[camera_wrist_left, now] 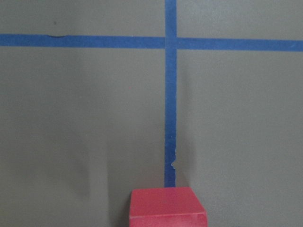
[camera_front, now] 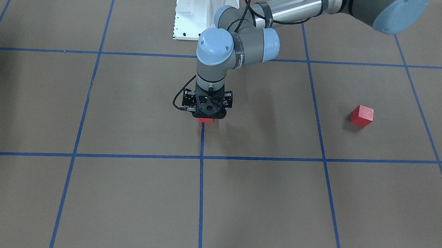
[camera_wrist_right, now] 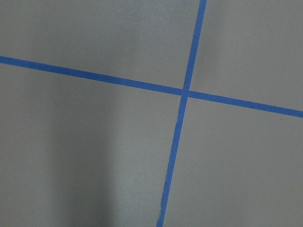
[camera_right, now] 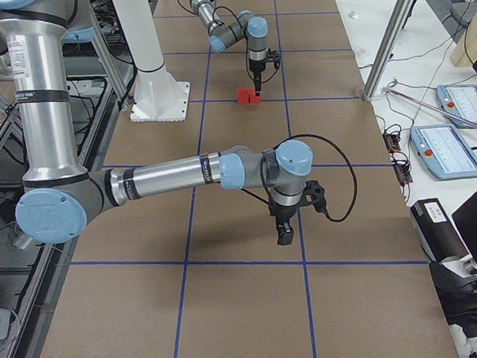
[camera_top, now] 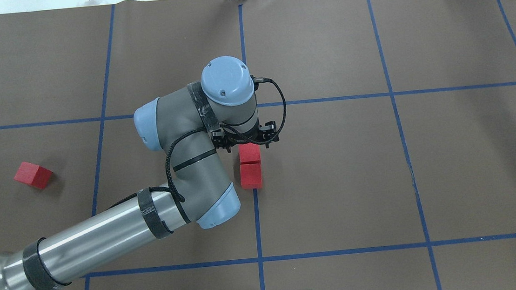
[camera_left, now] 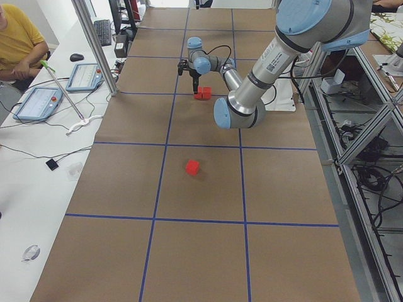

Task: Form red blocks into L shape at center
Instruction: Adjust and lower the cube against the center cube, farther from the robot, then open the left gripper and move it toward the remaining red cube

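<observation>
Two red blocks (camera_top: 249, 154) (camera_top: 251, 176) lie touching in a row on the blue tape line (camera_top: 257, 220) at the center. My left gripper (camera_top: 246, 141) is straight above the farther block, low over it. It is open and not gripping. In the front view only a sliver of that block (camera_front: 205, 119) shows under the gripper (camera_front: 206, 110). The left wrist view shows that block (camera_wrist_left: 168, 205) at its bottom edge. The third red block (camera_top: 32, 175) (camera_front: 362, 116) lies alone, far to the robot's left. My right gripper (camera_right: 284, 235) hovers over bare floor, seen only from the side.
The white robot base plate (camera_front: 206, 13) is behind the center square. In the left side view a seated person in yellow (camera_left: 16, 44), tablets (camera_left: 38, 104) and an aluminium post (camera_left: 94, 44) are beside the table's far edge. The right wrist view shows a tape crossing (camera_wrist_right: 185, 92).
</observation>
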`<act>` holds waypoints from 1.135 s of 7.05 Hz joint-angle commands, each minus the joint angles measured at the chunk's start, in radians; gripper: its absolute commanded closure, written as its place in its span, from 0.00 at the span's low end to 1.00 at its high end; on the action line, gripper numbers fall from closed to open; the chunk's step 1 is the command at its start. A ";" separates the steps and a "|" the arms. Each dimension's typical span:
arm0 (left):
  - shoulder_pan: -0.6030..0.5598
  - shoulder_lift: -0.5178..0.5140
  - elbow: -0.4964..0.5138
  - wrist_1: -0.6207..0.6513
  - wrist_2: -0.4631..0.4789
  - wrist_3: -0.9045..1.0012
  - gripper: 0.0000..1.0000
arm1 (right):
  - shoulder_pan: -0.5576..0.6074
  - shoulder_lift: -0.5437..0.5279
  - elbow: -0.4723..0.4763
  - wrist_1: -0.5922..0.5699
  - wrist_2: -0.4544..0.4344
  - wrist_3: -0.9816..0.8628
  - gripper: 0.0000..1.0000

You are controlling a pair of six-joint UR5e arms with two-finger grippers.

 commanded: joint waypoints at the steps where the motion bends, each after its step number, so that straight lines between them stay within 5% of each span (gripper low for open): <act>1: -0.033 0.017 -0.126 0.109 -0.033 0.108 0.00 | 0.000 0.002 -0.003 0.000 0.001 0.000 0.01; 4: -0.149 0.358 -0.423 0.145 -0.102 0.433 0.00 | 0.000 0.002 -0.003 0.000 0.001 0.000 0.01; 8: -0.406 0.743 -0.491 0.078 -0.211 1.014 0.00 | 0.000 0.000 -0.003 0.000 0.001 0.000 0.01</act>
